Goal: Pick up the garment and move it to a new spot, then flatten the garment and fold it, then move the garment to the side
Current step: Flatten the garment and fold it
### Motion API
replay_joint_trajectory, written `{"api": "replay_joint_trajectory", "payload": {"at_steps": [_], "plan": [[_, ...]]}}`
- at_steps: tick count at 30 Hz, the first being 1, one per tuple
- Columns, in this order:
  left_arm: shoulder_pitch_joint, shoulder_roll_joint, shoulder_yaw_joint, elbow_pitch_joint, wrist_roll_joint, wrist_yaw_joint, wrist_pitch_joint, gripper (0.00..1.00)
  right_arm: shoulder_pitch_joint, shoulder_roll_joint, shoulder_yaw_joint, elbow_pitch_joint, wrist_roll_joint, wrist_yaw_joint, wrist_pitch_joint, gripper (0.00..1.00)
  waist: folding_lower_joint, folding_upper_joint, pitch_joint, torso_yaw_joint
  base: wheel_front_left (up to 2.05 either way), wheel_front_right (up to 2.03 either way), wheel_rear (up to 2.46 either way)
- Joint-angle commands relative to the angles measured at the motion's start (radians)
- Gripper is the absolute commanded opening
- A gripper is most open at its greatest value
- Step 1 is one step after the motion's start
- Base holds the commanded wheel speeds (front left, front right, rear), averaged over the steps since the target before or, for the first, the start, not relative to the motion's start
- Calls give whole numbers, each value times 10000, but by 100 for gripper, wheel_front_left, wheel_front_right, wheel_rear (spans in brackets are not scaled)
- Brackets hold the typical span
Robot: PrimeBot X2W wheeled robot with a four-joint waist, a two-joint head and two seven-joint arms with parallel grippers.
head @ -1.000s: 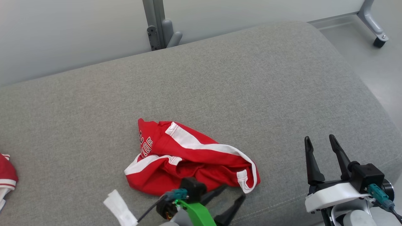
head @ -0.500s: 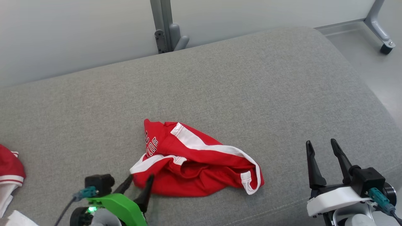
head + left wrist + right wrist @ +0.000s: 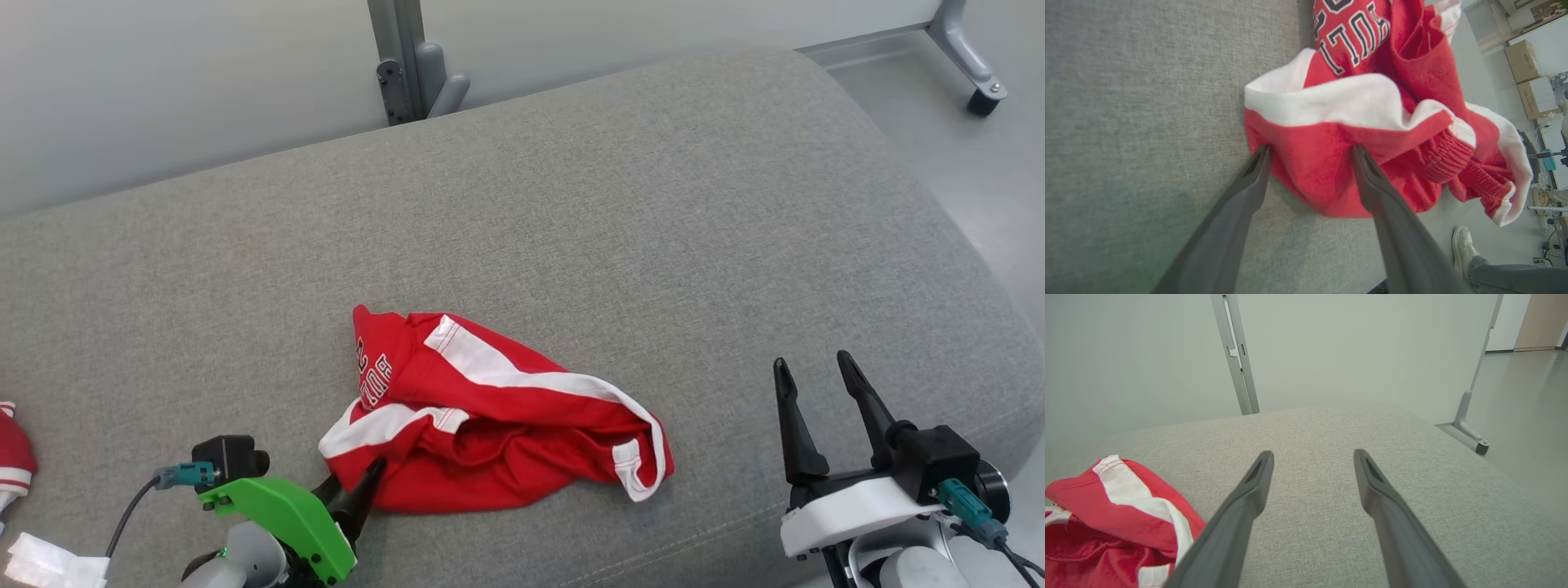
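A grey fabric-covered bench point(image 3: 653, 204) is backed by a pale partition point(image 3: 204, 82) with a grey metal post point(image 3: 396, 57) and a castered foot point(image 3: 967, 65). A red-and-white cloth point(image 3: 12, 457) and a white scrap point(image 3: 49, 562) are seen at its left edge, and a person's white shoe point(image 3: 1461, 249) on the floor.

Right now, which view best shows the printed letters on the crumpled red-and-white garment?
Left wrist view: the printed letters are close and large. Head view shows them tiny; right wrist view shows the garment, not its letters.

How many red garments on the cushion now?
2. One red garment, crumpled centre-frame at the left claw; a second garment at the far left edge, mostly cut off; more may be hidden.
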Motion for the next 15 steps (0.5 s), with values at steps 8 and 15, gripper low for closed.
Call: {"api": "replay_joint_trajectory", "payload": {"at_steps": [8,15], "plan": [[-1241,88,-414,1345,1754,-251,-1241,0,-101,-11,-60,35,154,-10,-32,100,0,0,141,-290,0,0,0],[-2520,117,-459,1813,2777,-208,-2074,0,-159,-11,-16,85,318,-10,-31,100,0,0,87,-330,0,0,0]]}}
